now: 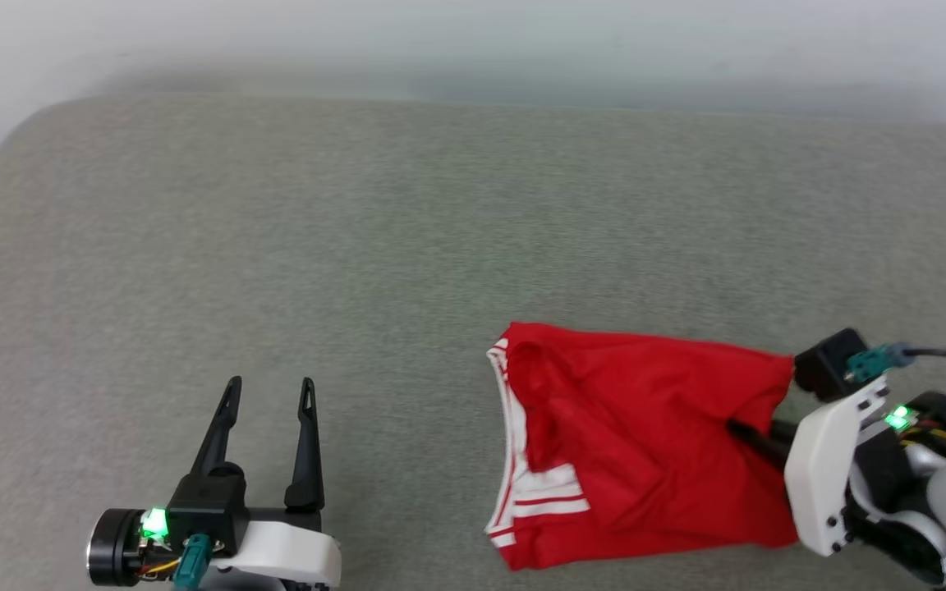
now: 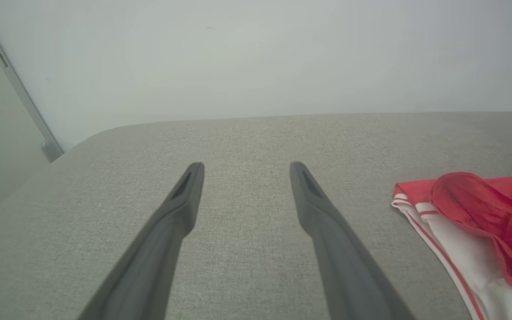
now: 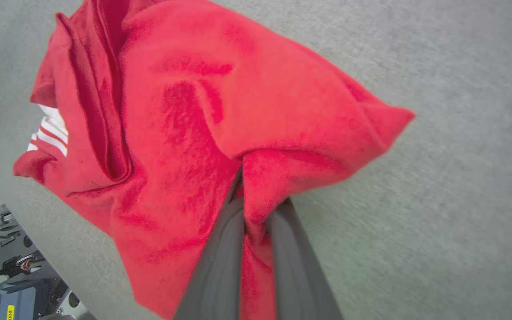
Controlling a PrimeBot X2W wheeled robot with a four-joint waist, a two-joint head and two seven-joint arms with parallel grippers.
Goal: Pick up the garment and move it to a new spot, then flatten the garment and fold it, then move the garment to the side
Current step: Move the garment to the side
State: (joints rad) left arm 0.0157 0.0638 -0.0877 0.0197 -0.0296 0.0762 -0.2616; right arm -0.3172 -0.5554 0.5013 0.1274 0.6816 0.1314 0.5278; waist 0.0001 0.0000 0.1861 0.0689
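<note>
Head view: right claw (image 1: 746, 433) is closed on the edge of the roughly folded red garment (image 1: 645, 427) lying on the grey fabric surface (image 1: 358, 246); left claw (image 1: 269, 390) stands wide open and empty, well apart.

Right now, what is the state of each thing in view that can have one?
garment, folded into a rough rectangle, a little rumpled, on the grey surface, one edge pinched by the right gripper.
right gripper, shut on the garment, red cloth between its fingers.
left gripper, open, holding nothing, apart from the garment.
</note>
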